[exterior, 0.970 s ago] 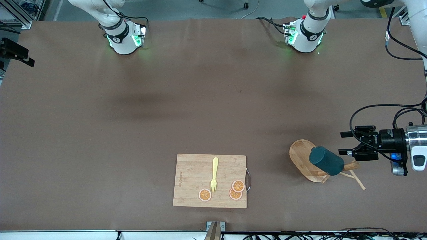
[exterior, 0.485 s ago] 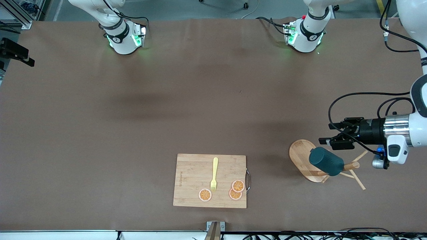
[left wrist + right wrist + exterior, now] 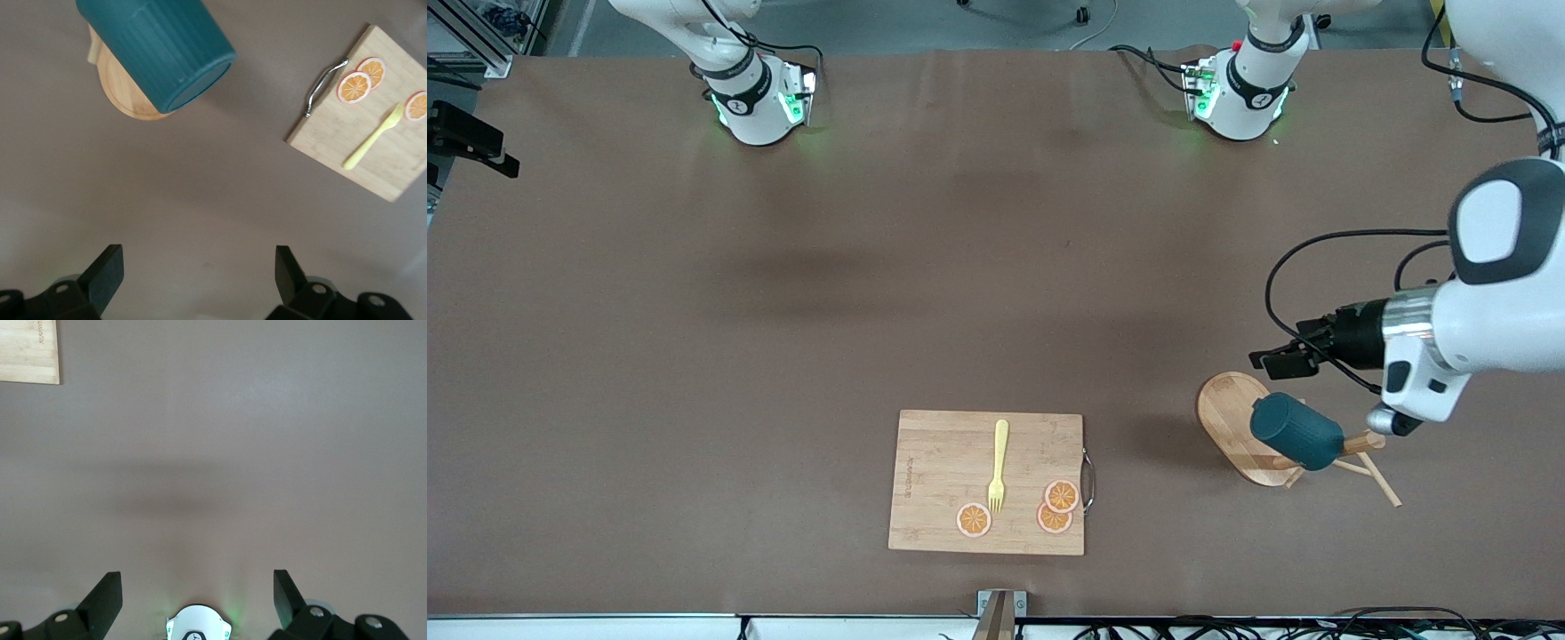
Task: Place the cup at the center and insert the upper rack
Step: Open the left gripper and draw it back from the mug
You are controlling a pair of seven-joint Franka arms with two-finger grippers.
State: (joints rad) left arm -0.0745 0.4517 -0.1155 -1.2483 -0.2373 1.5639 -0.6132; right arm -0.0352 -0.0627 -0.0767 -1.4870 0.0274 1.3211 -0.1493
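Fingers spread wide and empty on left gripper (image 3: 1272, 360) over table (image 3: 871, 267) beside teal cup (image 3: 1296, 431) on upright mug tree (image 3: 1236, 418), right gripper (image 3: 197, 603) likewise spread, waiting aloft.

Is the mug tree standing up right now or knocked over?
Standing up. The mug tree stands upright on the table, oval base flat, pegs splayed above the tabletop, with the cup still on it.

A faint engraved mark ran along one edge of the rectangular light wooden cutting board (image 3: 943, 480), too small to read; nothing else bore text.
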